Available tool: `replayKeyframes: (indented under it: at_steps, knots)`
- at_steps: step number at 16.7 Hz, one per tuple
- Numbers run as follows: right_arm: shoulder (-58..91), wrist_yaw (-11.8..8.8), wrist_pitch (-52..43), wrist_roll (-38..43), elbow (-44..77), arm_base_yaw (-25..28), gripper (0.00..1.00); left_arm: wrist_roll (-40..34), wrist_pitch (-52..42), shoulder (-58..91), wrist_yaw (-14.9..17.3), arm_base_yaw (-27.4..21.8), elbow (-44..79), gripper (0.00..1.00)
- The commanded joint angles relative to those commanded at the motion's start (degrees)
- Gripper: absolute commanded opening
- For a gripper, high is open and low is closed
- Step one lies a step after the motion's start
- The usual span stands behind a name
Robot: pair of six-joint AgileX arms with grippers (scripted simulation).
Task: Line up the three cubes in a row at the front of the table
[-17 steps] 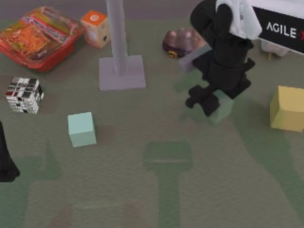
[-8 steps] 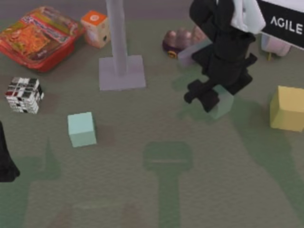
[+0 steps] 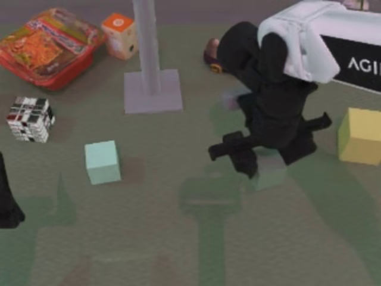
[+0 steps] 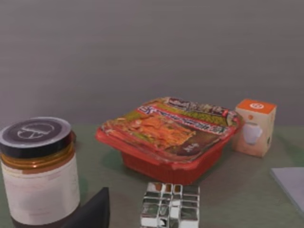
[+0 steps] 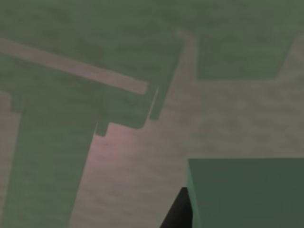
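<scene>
- the three cubes, where do they sit?
- the small dull green cube (image 3: 269,174) is under my right gripper (image 3: 262,162), right of the tabletop's (image 3: 149,238) middle. my gripper is pinching it between its fingers, and in the right wrist view the green cube (image 5: 247,192) fills one corner with a dark finger (image 5: 179,211) against its side. whether it touches the tabletop i cannot tell.
- and the other two?
- the pale mint cube (image 3: 102,161) rests left of centre, well apart from the green one. the yellow cube (image 3: 359,136) stands near the right edge, just beside my right arm.
- your left gripper?
- my left arm is parked at the near left edge; only a dark part of the left gripper (image 3: 8,199) shows from above, and i cannot tell whether its fingers are spread or pressed together.
- anything else about?
- a chequered puzzle cube (image 3: 30,118) on the left, a red food tray (image 3: 50,46) in the far left corner, and a cream box with an orange top (image 3: 119,36) just beside it. a grey post on a square base (image 3: 152,89) stands far of the mint cube. the left wrist view also shows a jar with a dark lid (image 4: 39,171) near the tray (image 4: 171,135).
</scene>
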Motion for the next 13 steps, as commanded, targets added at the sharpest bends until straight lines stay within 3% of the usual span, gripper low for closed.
replayKeyframes:
  at_steps: [6,13]
  knots:
    - [-12.3,0.5,3.4,22.4,-15.8,7.2,0.00,0.0,0.0,0.0,0.0,0.0,0.0,1.00]
    - [-15.5,0.7,4.4,26.6,-19.3,8.6,0.00,0.0,0.0,0.0,0.0,0.0,0.0,1.00]
